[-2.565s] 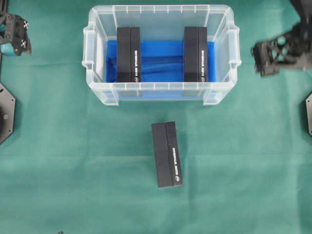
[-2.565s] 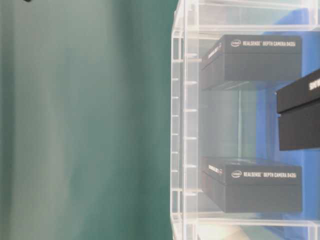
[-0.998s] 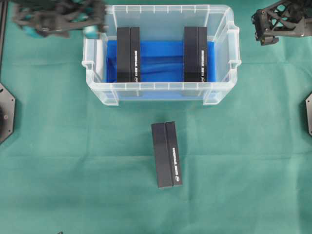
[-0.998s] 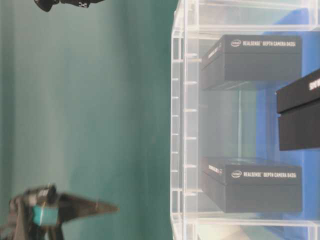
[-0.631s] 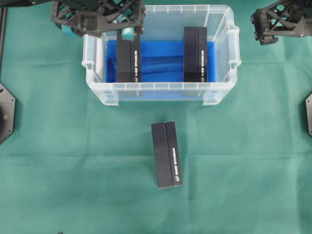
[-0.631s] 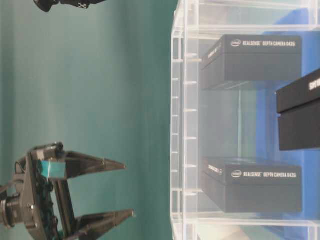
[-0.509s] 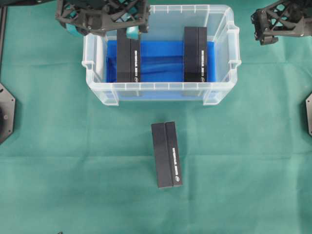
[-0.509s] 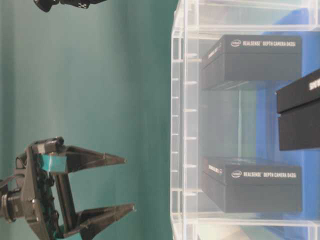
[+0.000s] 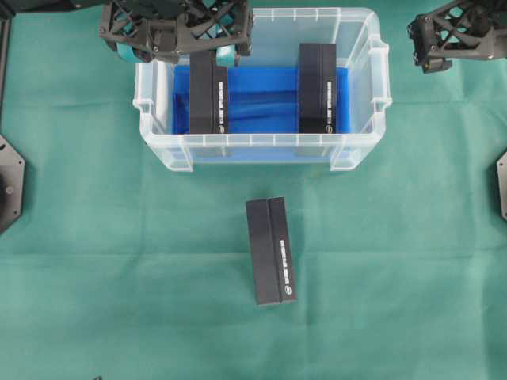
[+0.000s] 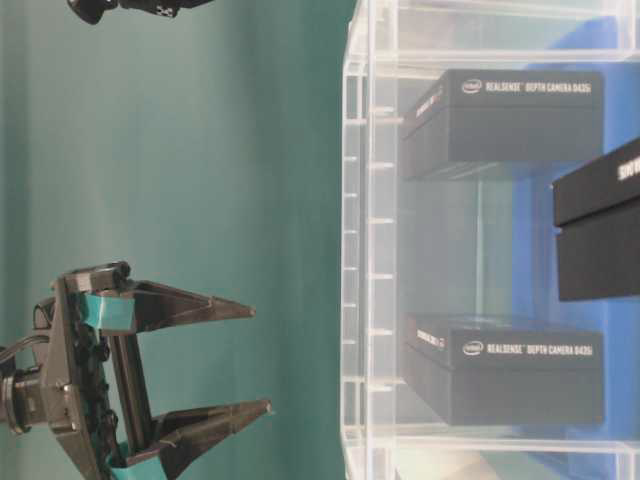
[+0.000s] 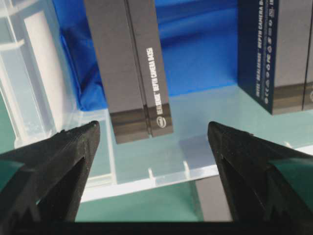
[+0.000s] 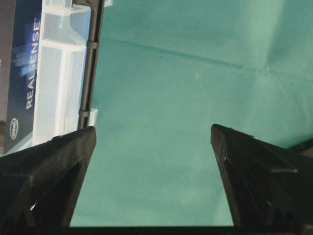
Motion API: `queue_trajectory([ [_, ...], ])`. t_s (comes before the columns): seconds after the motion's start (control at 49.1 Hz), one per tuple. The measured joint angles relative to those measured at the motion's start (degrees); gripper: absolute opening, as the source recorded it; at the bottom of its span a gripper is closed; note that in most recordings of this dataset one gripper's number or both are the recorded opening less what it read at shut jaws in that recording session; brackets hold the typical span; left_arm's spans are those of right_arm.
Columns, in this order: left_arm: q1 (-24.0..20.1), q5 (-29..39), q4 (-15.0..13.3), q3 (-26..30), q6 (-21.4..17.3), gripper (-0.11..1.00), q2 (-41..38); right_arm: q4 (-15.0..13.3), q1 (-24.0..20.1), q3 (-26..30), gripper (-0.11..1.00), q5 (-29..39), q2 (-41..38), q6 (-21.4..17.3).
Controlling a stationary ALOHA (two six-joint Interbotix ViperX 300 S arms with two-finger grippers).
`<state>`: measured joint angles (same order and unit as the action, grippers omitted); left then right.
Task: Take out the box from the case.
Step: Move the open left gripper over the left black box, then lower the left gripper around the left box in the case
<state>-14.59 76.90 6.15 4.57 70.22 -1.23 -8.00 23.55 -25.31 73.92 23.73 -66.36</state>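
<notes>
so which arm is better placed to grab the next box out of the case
Left, probably. The left gripper hangs open over the far end of the left box inside the case, framing it in its wrist view. The right gripper, also open, sits outside the case over bare cloth.

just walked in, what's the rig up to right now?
It is unloading black boxes from the clear case. One box already lies on the green cloth in front of the case; two are inside on the blue lining. The left gripper hangs open over the far end of the left box, touching nothing yet. The right gripper waits open off the case's right side, above the right box's end of the table.
</notes>
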Motion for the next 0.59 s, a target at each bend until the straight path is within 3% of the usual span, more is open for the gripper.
queue_trajectory([
  [0.59,0.18,1.67,0.0,0.0,0.35,0.9,-0.18,0.0,0.0,0.09,0.93,-0.26,0.0,0.09],
])
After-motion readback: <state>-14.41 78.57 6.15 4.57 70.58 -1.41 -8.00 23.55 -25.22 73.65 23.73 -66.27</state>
